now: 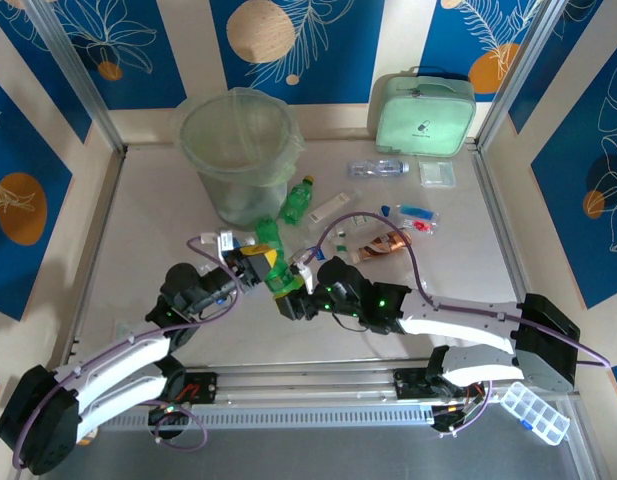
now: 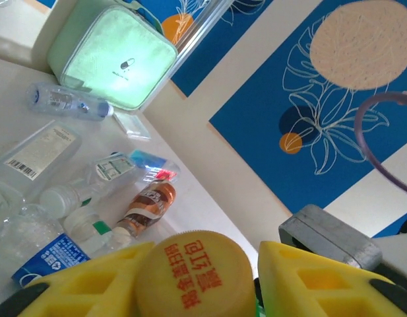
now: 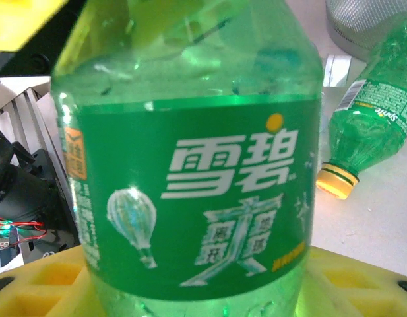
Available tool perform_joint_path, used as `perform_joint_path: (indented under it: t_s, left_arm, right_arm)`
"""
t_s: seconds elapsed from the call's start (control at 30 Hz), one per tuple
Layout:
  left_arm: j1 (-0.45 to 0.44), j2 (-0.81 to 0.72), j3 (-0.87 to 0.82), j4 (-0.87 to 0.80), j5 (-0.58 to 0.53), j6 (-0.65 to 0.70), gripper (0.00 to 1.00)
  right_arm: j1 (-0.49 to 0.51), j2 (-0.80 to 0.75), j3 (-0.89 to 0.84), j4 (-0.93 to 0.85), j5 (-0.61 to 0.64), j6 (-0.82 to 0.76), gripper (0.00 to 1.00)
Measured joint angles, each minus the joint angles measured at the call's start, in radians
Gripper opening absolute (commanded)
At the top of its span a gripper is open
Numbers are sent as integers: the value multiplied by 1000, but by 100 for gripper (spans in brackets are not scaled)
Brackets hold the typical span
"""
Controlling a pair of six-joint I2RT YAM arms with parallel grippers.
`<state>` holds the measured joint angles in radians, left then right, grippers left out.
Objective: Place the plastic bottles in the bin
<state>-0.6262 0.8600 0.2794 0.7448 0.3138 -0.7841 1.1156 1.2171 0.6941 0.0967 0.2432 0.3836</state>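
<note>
- Top external: we see one green bottle gripped between both grippers, just near of the bin and not in it.
- Its long axis runs up-left to down-right in that view, with the cap end at the left gripper and the body at the right gripper.
- Left wrist: the yellow fingers are clenched on either side of the yellow cap. The cap top faces the camera and has red print on it.
- Right wrist: the right gripper grasps this bottle around its green label. The neck points up in the picture, and the yellow fingers sit at both sides of the body.
- A second bottle, also green, lies flat on the table just right of the bin. Its long axis runs near to far, with the yellow cap pointing to the far edge.
- A clear bottle lies flat just in front of the case, its long axis left-right. Its cap points right.
- Left wrist also shows a clear blue-label bottle lying among other bottles; we cannot tell its axis.
</note>
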Motion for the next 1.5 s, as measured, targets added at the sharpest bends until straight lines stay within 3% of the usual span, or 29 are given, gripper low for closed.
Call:
perform_joint_path:
  t_s: [0.23, 0.4, 0.7, 0.97, 1.13, 1.5]
  left_arm:
    - [-1, 1, 0, 4, 11, -12, 18]
    - [0, 0, 0, 11, 11, -12, 13]
    - [0, -48, -13, -5, 4, -1, 1]
    - [0, -64, -17, -11, -4, 5, 0]
    - [-1, -78, -18, -12, -4, 7, 0]
    - [-1, -165, -18, -112, -71, 80, 0]
  right_arm:
    - [5, -10, -23, 25, 10, -14, 33]
    - [6, -10, -23, 31, 15, -18, 36]
    - [17, -9, -23, 50, 19, -29, 53]
    - [18, -3, -23, 58, 26, -36, 69]
    - [21, -3, -23, 58, 42, -29, 99]
    - [71, -25, -33, 44, 178, -61, 99]
